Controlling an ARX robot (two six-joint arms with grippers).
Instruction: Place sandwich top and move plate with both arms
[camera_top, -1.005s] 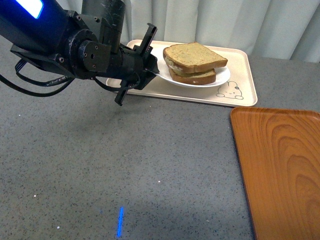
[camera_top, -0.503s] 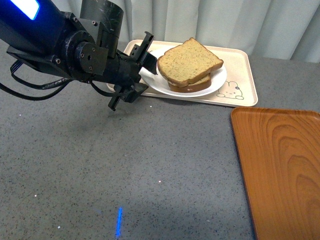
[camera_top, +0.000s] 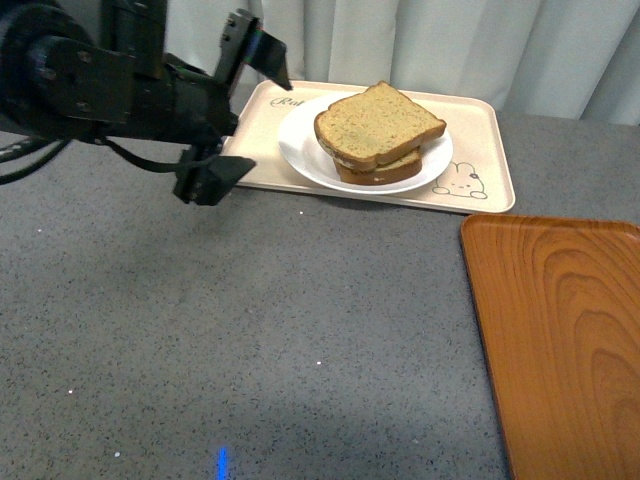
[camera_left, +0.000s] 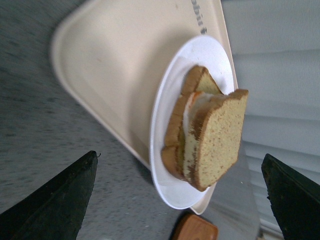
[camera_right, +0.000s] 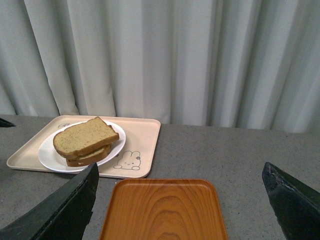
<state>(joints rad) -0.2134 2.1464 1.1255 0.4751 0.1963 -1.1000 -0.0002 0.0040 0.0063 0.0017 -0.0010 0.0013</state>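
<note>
Since earlier: left pincer (camera_top: 232, 110) withdrawn leftward, spread, empty. Sandwich top (camera_top: 378, 123) seated. Plate (camera_top: 300, 150) move done; left pincer alone gripped the left rim. Right pincer (camera_right: 180, 200) spread.

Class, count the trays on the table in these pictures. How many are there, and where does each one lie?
2. The beige tray lies at the back by the curtain, carrying the white plate. The orange wood-grain tray lies nearer, at front right, cut off by the picture's edge.
</note>
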